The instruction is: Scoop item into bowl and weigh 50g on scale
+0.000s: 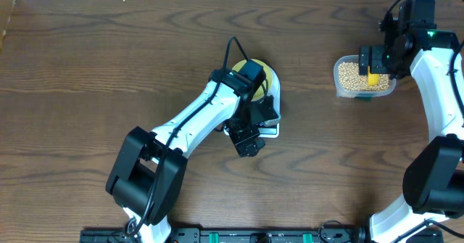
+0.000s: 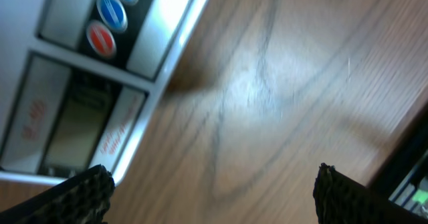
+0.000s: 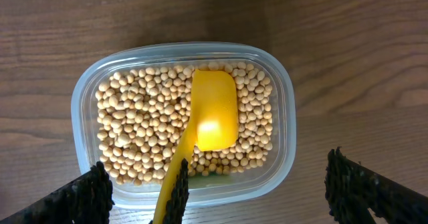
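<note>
Both pairs of fingers are spread wide and hold nothing. The left fingers (image 2: 77, 196) hover over the worktop (image 1: 109, 54) just beside the display edge of the scale (image 2: 67, 120), with the bowl (image 1: 267, 76) partly hidden under that arm. The right fingers (image 3: 83, 198) hang above the clear tub (image 3: 285, 117), where the yellow scoop (image 3: 214, 110) lies on the beans (image 3: 134, 117).

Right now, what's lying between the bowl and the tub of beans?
Nothing. In the overhead view, the stretch of table between the bowl and the tub is bare wood.
</note>
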### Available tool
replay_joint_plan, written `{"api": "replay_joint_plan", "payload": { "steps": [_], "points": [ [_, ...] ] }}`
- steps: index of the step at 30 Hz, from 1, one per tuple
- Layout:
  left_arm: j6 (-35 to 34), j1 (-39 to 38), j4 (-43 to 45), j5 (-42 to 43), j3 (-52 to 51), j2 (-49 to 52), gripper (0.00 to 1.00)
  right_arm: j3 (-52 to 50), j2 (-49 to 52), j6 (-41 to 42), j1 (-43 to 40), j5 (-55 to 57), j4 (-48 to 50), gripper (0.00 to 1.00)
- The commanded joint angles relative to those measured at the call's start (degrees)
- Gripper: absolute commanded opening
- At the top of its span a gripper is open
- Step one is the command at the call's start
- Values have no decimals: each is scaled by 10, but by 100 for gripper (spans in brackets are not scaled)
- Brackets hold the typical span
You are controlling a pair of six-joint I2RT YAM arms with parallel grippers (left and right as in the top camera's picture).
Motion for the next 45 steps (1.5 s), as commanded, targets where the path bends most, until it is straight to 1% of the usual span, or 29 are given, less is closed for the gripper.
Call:
{"api": "replay_joint_plan", "payload": {
  "steps": [1, 5, 9, 12, 15, 17, 18, 19, 21, 23, 26, 29, 33, 38, 45],
  "points": [
    [-61, 1, 30, 19, -11, -3, 98, -2, 2, 3, -7, 5, 0, 99],
    [-192, 1, 50, -21, -16, -3, 98, -2, 2, 3, -7, 5, 0, 99],
    [-262, 1, 48, -14, -16, -3, 98, -2, 2, 3, -7, 5, 0, 99],
    [-343, 1, 35, -14, -16, -3, 98, -2, 2, 3, -7, 5, 0, 99],
    [-359, 1, 36, -14, -16, -3, 98, -2, 2, 3, -7, 5, 0, 99],
    [-359, 1, 37, -15, -16, -3, 36, -2, 2, 3, -7, 5, 0, 99],
    [-360, 1, 37, -19, -16, -3, 11, -2, 2, 3, -7, 5, 0, 99],
    [-360, 1, 33, -21, -17, -3, 7, -2, 2, 3, -7, 5, 0, 99],
    [-364, 1, 30, -21, -17, -3, 8, -2, 2, 3, -7, 5, 0, 99],
    [-412, 1, 35, -48, -19, -3, 7, -2, 2, 3, -7, 5, 0, 99],
    [-492, 1, 41, -133, -27, -3, 7, -2, 2, 3, -7, 5, 0, 99],
    [-533, 1, 48, -217, -38, -3, 8, -2, 2, 3, -7, 5, 0, 99],
    [-551, 1, 70, -260, -60, -3, 8, -2, 2, 3, -7, 5, 0, 99],
    [-553, 1, 83, -263, -97, -3, 7, -2, 2, 3, -7, 5, 0, 99],
    [-543, 1, 67, -268, -122, -4, 7, -2, 2, 3, -7, 5, 0, 99]
  ]
}}
